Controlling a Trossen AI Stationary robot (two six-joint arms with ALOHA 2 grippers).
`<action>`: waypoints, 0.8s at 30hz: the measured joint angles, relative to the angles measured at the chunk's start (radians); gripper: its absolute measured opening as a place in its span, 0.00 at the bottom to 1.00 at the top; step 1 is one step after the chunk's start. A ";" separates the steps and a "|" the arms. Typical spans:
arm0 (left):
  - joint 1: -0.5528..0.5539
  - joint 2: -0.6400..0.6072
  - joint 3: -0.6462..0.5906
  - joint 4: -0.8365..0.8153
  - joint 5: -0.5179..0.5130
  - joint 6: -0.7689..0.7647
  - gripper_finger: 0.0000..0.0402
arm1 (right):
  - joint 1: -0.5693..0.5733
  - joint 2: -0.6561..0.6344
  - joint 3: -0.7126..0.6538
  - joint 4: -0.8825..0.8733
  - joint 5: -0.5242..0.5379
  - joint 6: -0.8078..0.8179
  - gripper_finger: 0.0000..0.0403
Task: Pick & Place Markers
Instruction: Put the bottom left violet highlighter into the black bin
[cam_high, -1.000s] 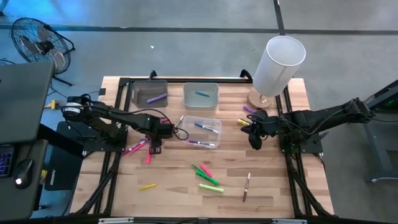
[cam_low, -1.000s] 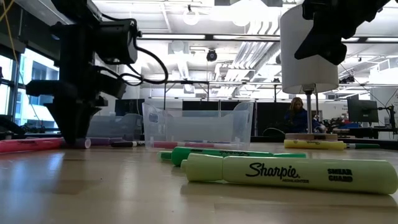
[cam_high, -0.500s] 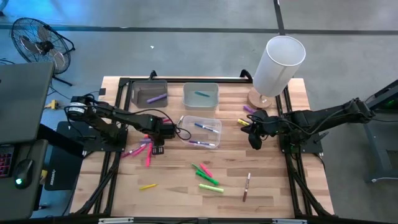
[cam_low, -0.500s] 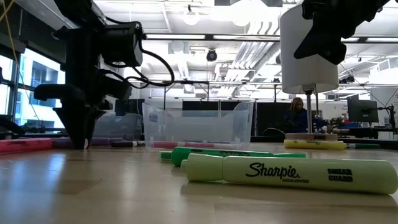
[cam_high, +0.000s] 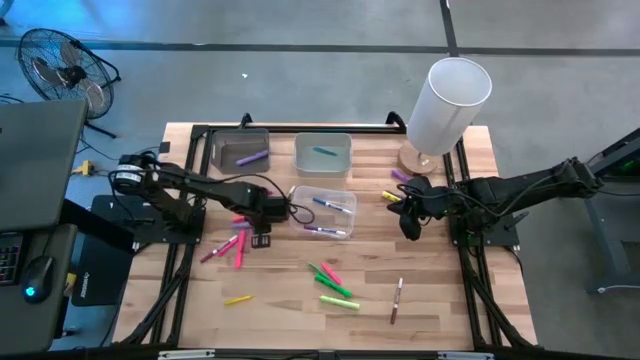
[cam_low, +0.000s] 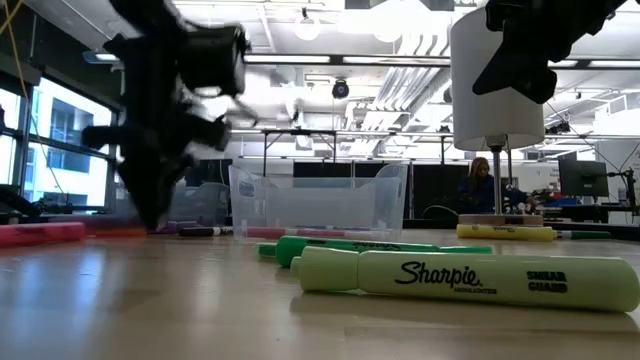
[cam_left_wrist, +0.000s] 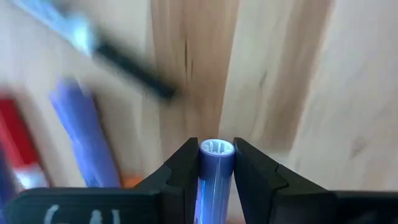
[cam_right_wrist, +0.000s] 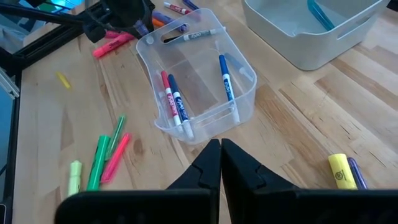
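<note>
Clear bin (cam_right_wrist: 205, 93) w/ 3 markers (cam_right_wrist: 176, 106), right gripper (cam_right_wrist: 220, 149) fingers together just beside it.

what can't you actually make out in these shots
- Left pincer, left wrist view: shut on a purple-blue marker; its lower barrel is hidden between the fingers, and the markers behind are motion-blurred.
- Left arm, low view: blurred, so the pincer tips and the held marker cannot be made out.
- Grey bin, high view: print on its one marker too small to read.
- Right pincer, right wrist view: shut and empty; the picture's bottom edge cuts off its base.

Overhead, tabletop-level and two close wrist views, all but the left wrist one sharing the clear bin (cam_high: 325, 211) area.
</note>
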 joint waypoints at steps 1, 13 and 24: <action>0.000 -0.002 0.016 -0.012 0.000 0.007 0.20 | 0.000 0.000 0.000 0.000 0.000 0.000 0.00; 0.040 -0.005 0.387 -0.378 -0.075 0.244 0.20 | 0.000 0.000 0.000 0.033 0.017 -0.001 0.00; 0.501 -0.070 0.463 -0.441 -0.074 0.566 0.20 | 0.000 0.005 0.000 0.046 0.023 0.032 0.01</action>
